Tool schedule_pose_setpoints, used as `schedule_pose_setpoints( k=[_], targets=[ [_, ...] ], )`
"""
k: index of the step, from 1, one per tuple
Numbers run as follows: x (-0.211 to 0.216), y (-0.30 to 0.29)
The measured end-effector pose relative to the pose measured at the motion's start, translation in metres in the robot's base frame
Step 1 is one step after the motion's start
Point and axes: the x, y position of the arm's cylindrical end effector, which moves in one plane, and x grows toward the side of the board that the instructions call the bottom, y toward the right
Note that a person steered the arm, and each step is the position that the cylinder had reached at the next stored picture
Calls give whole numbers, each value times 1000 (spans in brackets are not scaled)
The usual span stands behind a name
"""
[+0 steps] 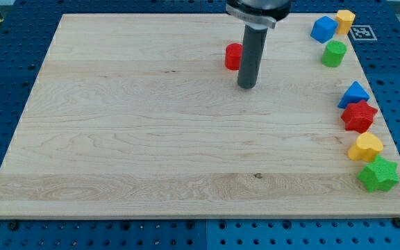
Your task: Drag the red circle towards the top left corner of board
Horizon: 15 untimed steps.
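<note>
The red circle (pixel 233 56) is a short red cylinder on the wooden board (pixel 151 139), in the upper middle of the view. My rod comes down from the view's top and my tip (pixel 246 86) rests on the board just right of and below the red circle. The rod hides the circle's right edge, so I cannot tell whether they touch. The board's top left corner (pixel 64 17) lies far to the view's left of the circle.
Along the right edge stand a blue block (pixel 323 29), a yellow block (pixel 345 19), a green cylinder (pixel 333 53), a blue triangle (pixel 353 94), a red star (pixel 359 116), a yellow heart (pixel 365 147) and a green star (pixel 378 174).
</note>
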Motion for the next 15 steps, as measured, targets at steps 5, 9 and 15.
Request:
schedule_pose_setpoints(
  k=[5, 9, 15],
  targets=[
    [-68, -1],
    [-114, -67],
    [-148, -94]
  ],
)
